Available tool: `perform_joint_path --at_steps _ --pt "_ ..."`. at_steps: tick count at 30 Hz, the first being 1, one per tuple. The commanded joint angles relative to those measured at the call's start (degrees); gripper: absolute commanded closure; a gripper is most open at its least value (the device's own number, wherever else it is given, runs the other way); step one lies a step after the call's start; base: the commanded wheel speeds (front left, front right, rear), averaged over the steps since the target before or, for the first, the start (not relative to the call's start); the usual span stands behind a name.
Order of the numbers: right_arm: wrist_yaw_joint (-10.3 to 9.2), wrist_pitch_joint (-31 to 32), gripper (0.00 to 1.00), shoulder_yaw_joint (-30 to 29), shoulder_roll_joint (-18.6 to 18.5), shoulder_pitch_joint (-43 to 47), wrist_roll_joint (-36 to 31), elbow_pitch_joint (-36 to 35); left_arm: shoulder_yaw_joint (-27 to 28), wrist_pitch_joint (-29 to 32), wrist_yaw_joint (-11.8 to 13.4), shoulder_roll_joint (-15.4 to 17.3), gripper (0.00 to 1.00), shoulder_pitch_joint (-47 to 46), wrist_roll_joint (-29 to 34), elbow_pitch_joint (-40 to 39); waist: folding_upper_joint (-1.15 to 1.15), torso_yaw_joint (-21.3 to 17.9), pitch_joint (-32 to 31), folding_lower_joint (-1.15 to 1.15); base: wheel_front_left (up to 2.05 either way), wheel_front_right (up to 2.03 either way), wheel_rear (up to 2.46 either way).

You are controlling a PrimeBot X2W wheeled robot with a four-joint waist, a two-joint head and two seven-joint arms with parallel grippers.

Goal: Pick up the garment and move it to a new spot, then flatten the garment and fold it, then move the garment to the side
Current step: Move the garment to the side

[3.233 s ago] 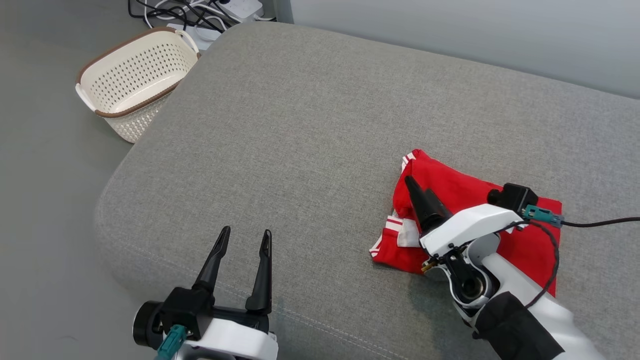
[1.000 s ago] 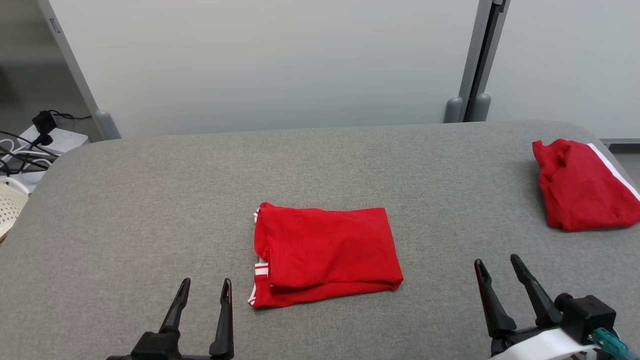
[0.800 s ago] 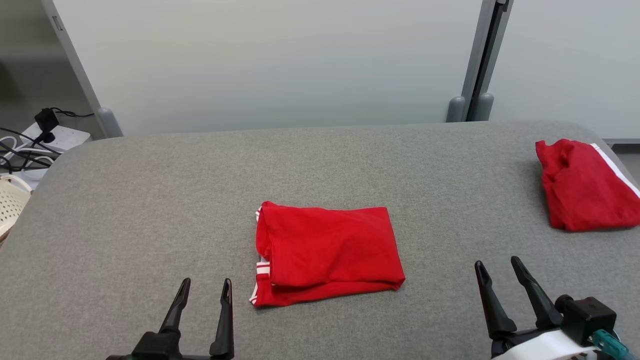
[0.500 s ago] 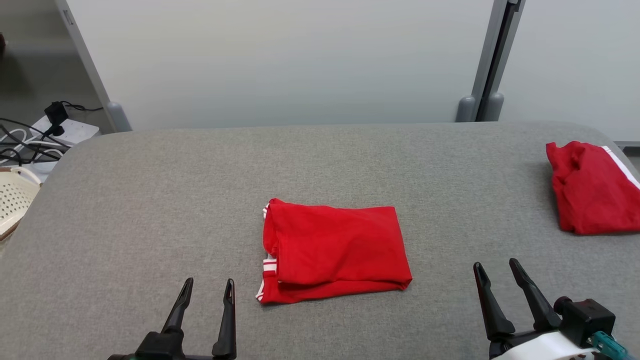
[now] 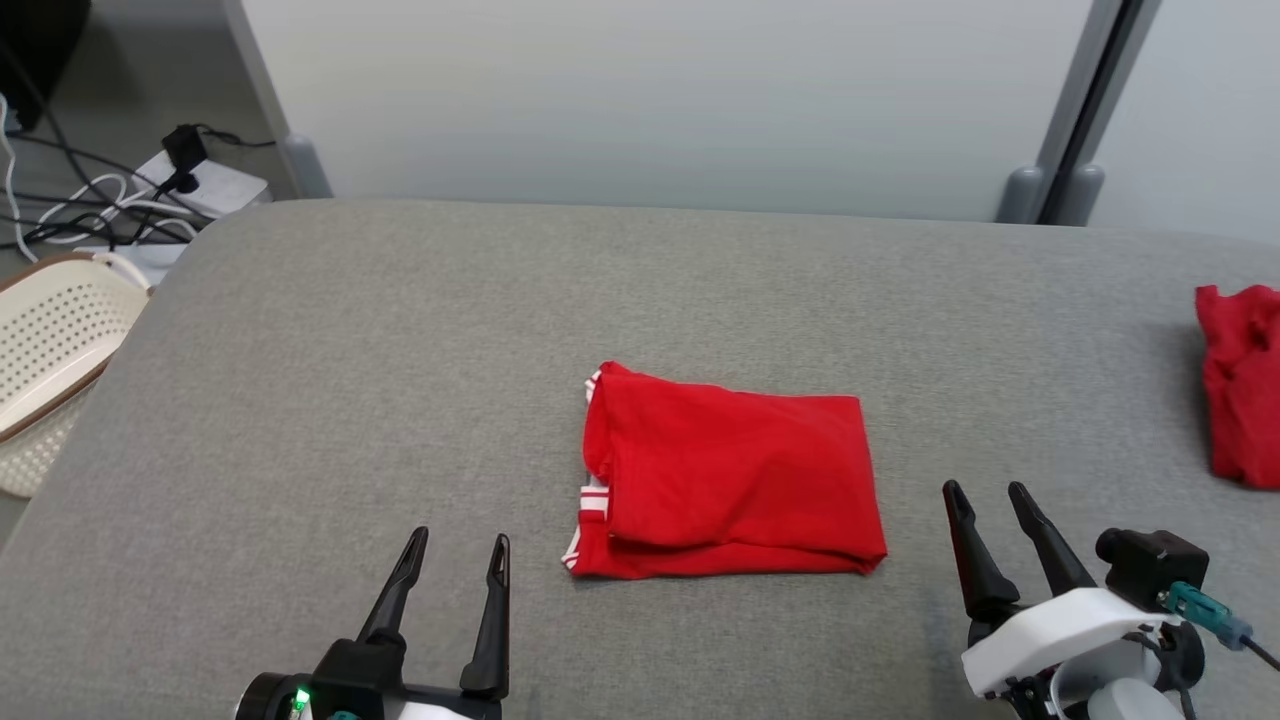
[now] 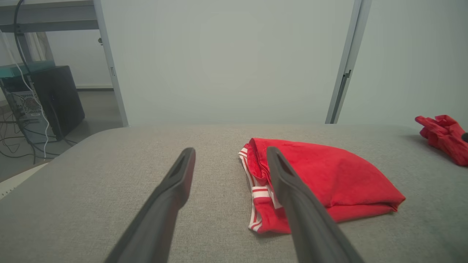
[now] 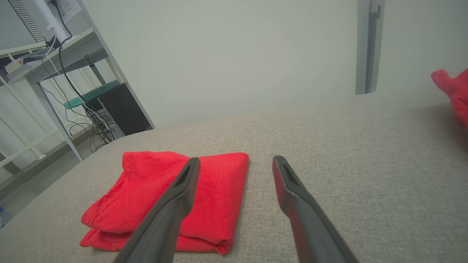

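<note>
Red fabric garment (image 5: 735,470) with white-striped trim lies folded into a soft rectangle on the grey woven cushion (image 5: 350,350); left claw (image 5: 460,540) and right claw (image 5: 983,490) flank it, both spread wide and empty.

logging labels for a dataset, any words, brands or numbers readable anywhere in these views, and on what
No text can be read in any view.
folded red garment: white stripes at its edge, no print.
second red garment, basket, power strip: no legible marks.
What may be a label at the top left of the right wrist view: too blurred to read.
</note>
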Motion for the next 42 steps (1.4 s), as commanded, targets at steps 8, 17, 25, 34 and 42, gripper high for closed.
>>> perform_joint_path --at_steps 8,17,25,34,42 --pt "0.02 -0.3 0.00 7.2 -1.3 -10.8 14.3 13.9 0.2 -0.3 -0.2 0.1 0.00 -4.6 0.6 -1.6 0.00 5.0 3.3 0.00 0.00 0.00 0.00" --pt "0.02 1.7 0.00 13.3 -4.1 -20.0 21.1 26.3 -1.1 -0.3 0.6 0.1 0.00 -6.8 -0.5 -2.2 0.00 8.4 6.5 0.00 0.00 0.00 0.00" --pt "0.02 7.9 0.00 17.1 -3.7 -23.7 24.7 33.7 -1.8 -0.3 1.5 0.1 0.00 -8.7 -1.3 -2.6 0.00 10.2 8.0 0.00 0.00 0.00 0.00" --pt "0.02 8.2 0.97 21.8 -4.4 -24.5 27.2 34.6 -2.1 -0.3 1.7 0.1 0.00 -8.9 -1.5 -2.3 0.00 10.9 7.9 0.00 0.00 0.00 0.00" --pt "0.02 1.9 1.00 26.3 -5.7 -27.9 24.2 35.9 -1.2 -0.3 1.6 0.1 0.00 -8.7 -1.5 -2.4 0.00 10.0 7.2 0.00 0.00 0.00 0.00"
